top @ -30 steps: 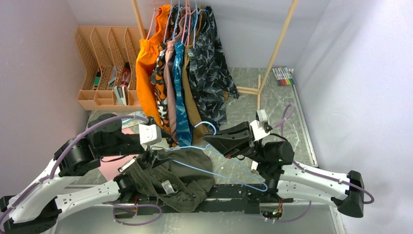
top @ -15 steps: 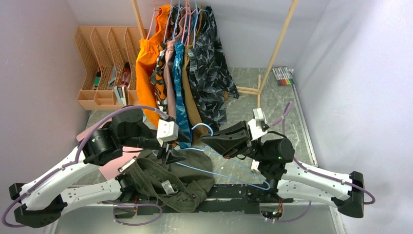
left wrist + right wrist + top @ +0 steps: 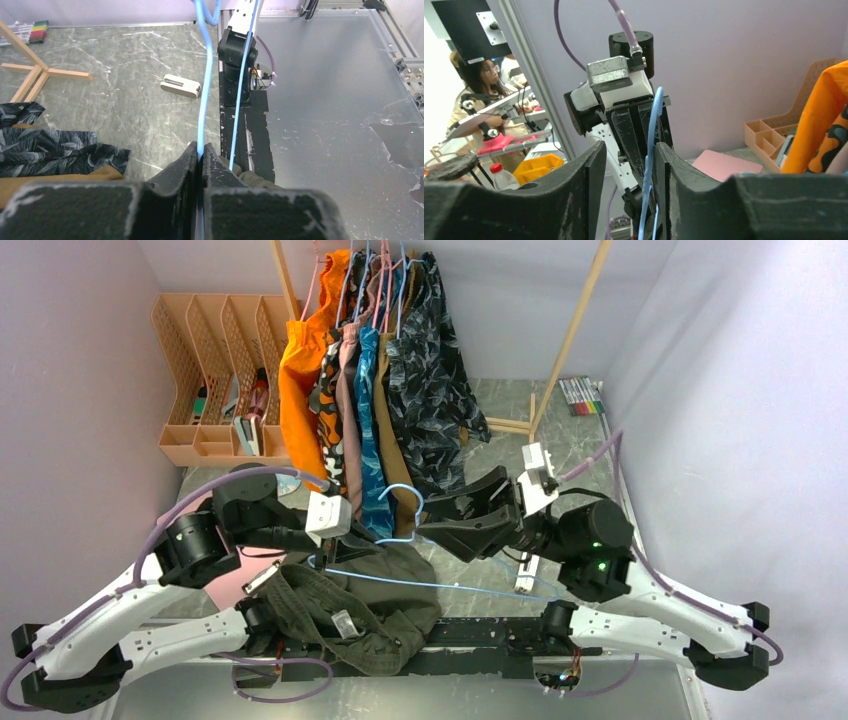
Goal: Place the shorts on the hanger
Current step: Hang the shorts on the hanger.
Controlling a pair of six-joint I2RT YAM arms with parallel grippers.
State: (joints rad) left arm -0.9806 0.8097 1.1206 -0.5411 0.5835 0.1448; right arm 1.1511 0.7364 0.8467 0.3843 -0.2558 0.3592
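**Top external.** The shorts [image 3: 370,605] lie bunched on the table, not yet threaded on anything. The hanger [image 3: 440,584] is held in the air just above and beyond the shorts. It is gripped at its left corner by the left gripper [image 3: 337,550]. The right gripper [image 3: 432,530] sits at the hanger's neck, under the hook. The hanger is judged to be kept off the shorts so that a leg or the waistband can be fed over its bar.

**Left wrist.** The left gripper [image 3: 201,151] is seen pinched tight on the hanger [image 3: 202,100], with no gap left between the jaws. A sliver of the shorts [image 3: 248,176] shows just beside the fingers.

**Right wrist.** The right gripper [image 3: 629,160] is seen with jaws apart. The hanger [image 3: 651,130] wire runs between the fingers, close to one and clamped by neither. The left gripper [image 3: 640,131] is seen opposite, closed on the same wire. The hanger is therefore judged to be carried by the left arm alone. This would leave the right arm free to take hold of the hanger again.
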